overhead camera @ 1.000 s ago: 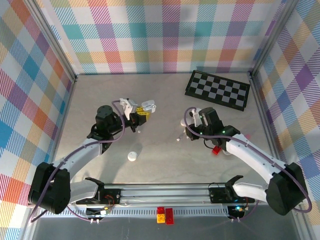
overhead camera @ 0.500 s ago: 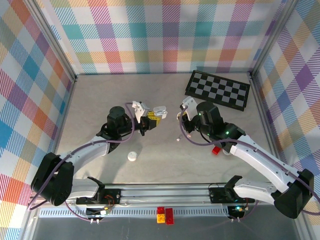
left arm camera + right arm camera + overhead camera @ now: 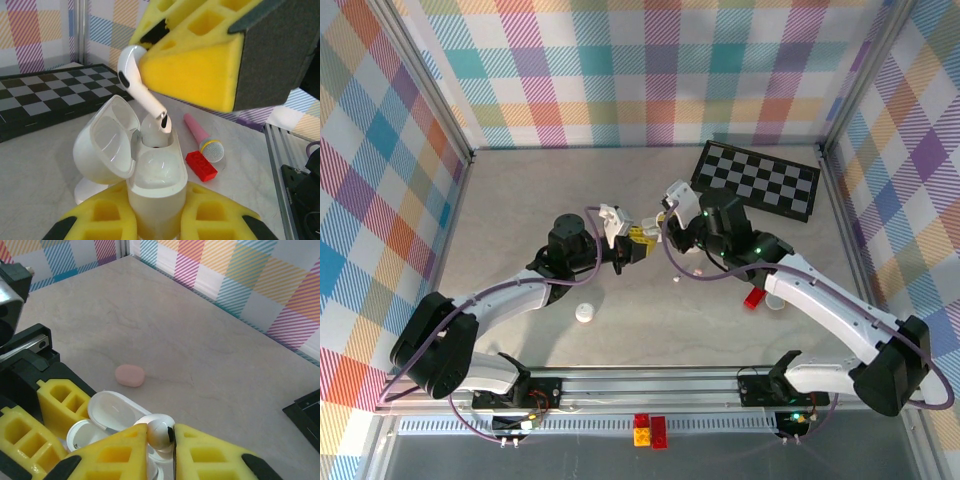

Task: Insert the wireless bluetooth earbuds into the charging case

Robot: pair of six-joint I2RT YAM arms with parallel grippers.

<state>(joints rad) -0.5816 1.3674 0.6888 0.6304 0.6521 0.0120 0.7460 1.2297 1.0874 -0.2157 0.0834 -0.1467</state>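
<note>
Over the worktop (image 3: 520,200) middle, left gripper (image 3: 155,222) jaws pinch the open charging case (image 3: 152,175); right gripper (image 3: 160,440) jaws pinch a white earbud (image 3: 142,85), stem tip at the case's slot mouth.

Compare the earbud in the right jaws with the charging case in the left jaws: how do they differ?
Size: the earbud is far smaller than the charging case. Pose: the earbud leans, stem tip down at the case's socket; the case stands upright, lid flipped open. Grip: the right gripper pinches the earbud by its head; the left gripper clamps the case's body. Both are glossy white.
</note>
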